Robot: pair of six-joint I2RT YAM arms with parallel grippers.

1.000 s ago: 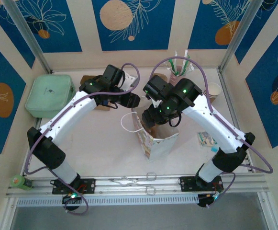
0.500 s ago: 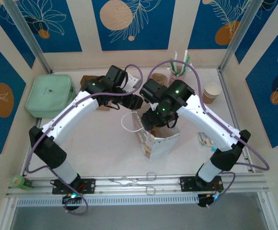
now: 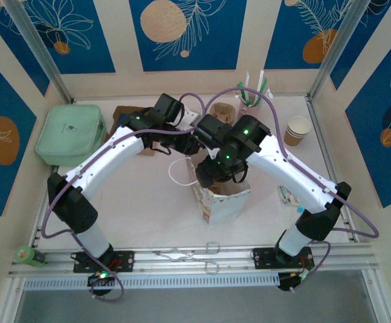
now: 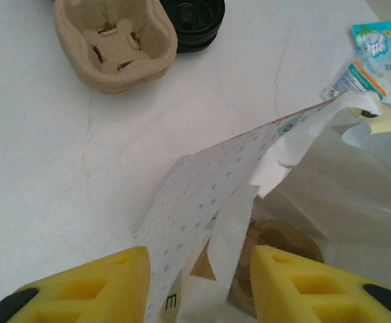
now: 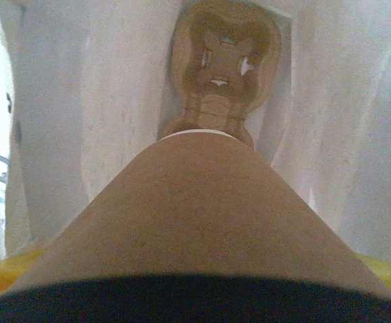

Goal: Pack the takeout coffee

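Note:
The takeout coffee (image 5: pixel 202 222) is a kraft-brown cup with a black lid, and my right gripper (image 3: pixel 217 171) is shut on it in the mouth of the white dotted paper bag (image 3: pixel 225 200). Yellow fingertips (image 5: pixel 0 272) peek out beside the cup. Below the cup, a brown pulp carrier (image 5: pixel 225 60) lies on the bag's floor. My left gripper (image 4: pixel 198 286) is open at the bag's far rim (image 4: pixel 249 195), one finger on either side of the torn paper edge without pinching it.
A second pulp carrier (image 4: pixel 114 40) and black lids (image 4: pixel 195 17) lie on the table behind the bag. A mint pouch (image 3: pixel 69 132) is at far left. Stacked paper cups (image 3: pixel 297 129), a pink cup of straws (image 3: pixel 251 101) and sachets (image 3: pixel 291 195) stand right. Tongs (image 3: pixel 195 254) lie near the front edge.
My right arm has moved slightly down, carrying the coffee into the bag's mouth. The left gripper has barely moved, still at the bag's rim.

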